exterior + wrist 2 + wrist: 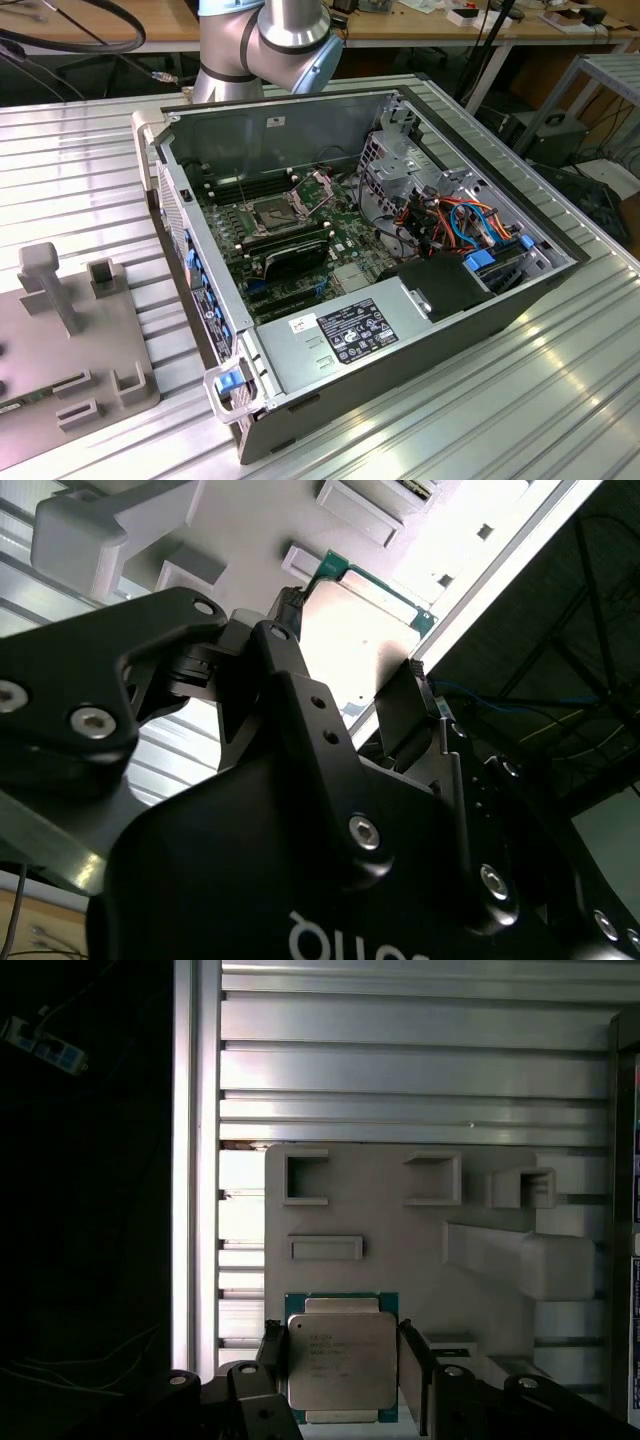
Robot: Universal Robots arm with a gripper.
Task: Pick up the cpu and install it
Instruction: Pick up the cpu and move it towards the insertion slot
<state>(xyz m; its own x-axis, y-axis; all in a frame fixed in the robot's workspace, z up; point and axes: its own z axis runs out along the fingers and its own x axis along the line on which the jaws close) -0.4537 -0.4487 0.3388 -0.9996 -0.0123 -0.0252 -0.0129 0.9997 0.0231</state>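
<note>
Hand [342, 1352] pinches the cpu [340, 1372], its fingers [274, 1352] pressed to two opposite edges, at the grey fixture plate [400, 1230] on the ribbed desk [400, 1070]. The desk's edge rail [195, 1160] runs close by; open desk lies past the plate. Lid up, the cpu's slightly longer side runs along the fingers.

The robot arm [290, 30] has rounded silver-grey joints with a pale blue cap, and its matte black, angular gripper [355, 630] is studded with silver hex-socket screws and bears white lettering.
</note>
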